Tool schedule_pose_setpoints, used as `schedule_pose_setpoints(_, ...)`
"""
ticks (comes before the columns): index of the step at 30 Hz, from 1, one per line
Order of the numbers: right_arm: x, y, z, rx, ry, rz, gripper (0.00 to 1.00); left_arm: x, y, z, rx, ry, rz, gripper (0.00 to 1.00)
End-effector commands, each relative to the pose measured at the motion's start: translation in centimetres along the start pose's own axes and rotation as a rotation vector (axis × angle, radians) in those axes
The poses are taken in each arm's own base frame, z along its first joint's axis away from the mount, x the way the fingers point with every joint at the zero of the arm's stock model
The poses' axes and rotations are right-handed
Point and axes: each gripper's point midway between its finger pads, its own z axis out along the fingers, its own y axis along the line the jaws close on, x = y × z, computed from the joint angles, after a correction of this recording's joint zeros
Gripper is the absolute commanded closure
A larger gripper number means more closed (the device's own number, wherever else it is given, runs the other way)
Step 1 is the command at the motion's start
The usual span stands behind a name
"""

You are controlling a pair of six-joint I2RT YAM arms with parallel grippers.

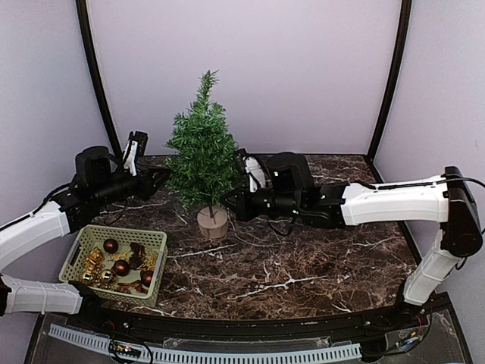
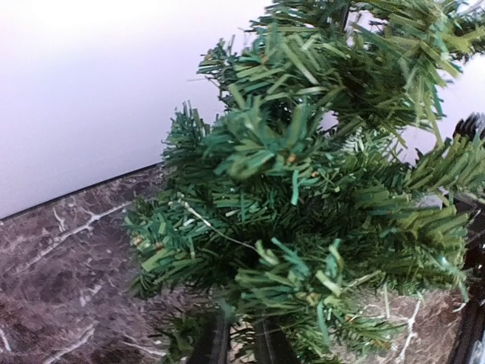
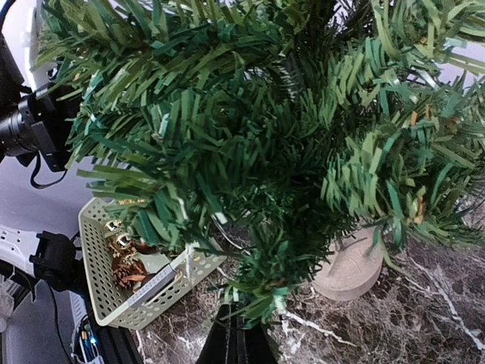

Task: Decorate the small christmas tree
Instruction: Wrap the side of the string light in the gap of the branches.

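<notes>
Top external view: the small christmas tree (image 1: 203, 148) stands upright on its round wooden base (image 1: 212, 223), toward the back of the dark marbled bench (image 1: 303, 265) and somewhat left of its middle. Both arms reach in toward the tree from opposite sides.

The left gripper (image 1: 159, 180) meets the foliage on the tree's left side at about mid height. In the left wrist view the left gripper (image 2: 241, 334) sits low in the frame with its jaws a little apart, needles crowding between and over them. I cannot tell whether they hold anything.

The right gripper (image 1: 229, 203) comes in at the tree's lower right, just above the base. In the right wrist view the right gripper (image 3: 236, 326) has its jaws pressed together, their tips buried in a drooping tuft of needles. Whether they pinch a branch cannot be made out. The base (image 3: 352, 269) lies just beyond that tuft.

A pale green slotted basket (image 1: 125, 230) rests on the bench in front of the tree and to its left, near but apart from the base. It holds dark red baubles (image 1: 111, 245) and gold ornaments (image 1: 94, 262). The right wrist view shows the same basket (image 3: 144, 299) past the lower branches.
</notes>
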Motion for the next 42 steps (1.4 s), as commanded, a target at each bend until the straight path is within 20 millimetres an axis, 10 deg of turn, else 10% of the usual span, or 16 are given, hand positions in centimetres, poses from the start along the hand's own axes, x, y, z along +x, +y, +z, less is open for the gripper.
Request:
schedule_pose_setpoints(1, -1.0, 1.2, 0.9, -0.051, -0.08, 0.045, 1.0, -2.0, 1.0, -1.4, -0.08, -0.044, -0.006, 0.68)
schedule_pose_setpoints(9, -2.1, 0.7, -0.1, -0.012, -0.14, 0.075, 0.98, 0.3, 0.8, -4.5, -0.112, 0.007, -0.154, 0.26)
schedule_pose_setpoints(18, -1.3, 0.2, -6.4, 0.013, -0.138, 0.062, 0.38, 5.0, -1.9, -4.2, 0.058, 0.089, -0.339, 0.23)
schedule_pose_setpoints(23, 0.8, -3.8, -9.9, 0.162, -0.134, 0.112, 0.17, 6.8, -4.2, -3.6, 0.155, 0.116, -0.376, 0.22)
schedule_pose_setpoints(30, 7.7, -12.3, -12.2, 0.351, -0.016, 0.308, 0.09, 8.4, -6.8, -1.8, 0.199, 0.166, -0.39, 0.21)
schedule_pose_setpoints(42, 14.9, -10.5, -9.2, 0.19, 0.209, 0.412, 0.15, 9.7, -6.9, 0.1, 0.22, 0.166, -0.468, 0.14)
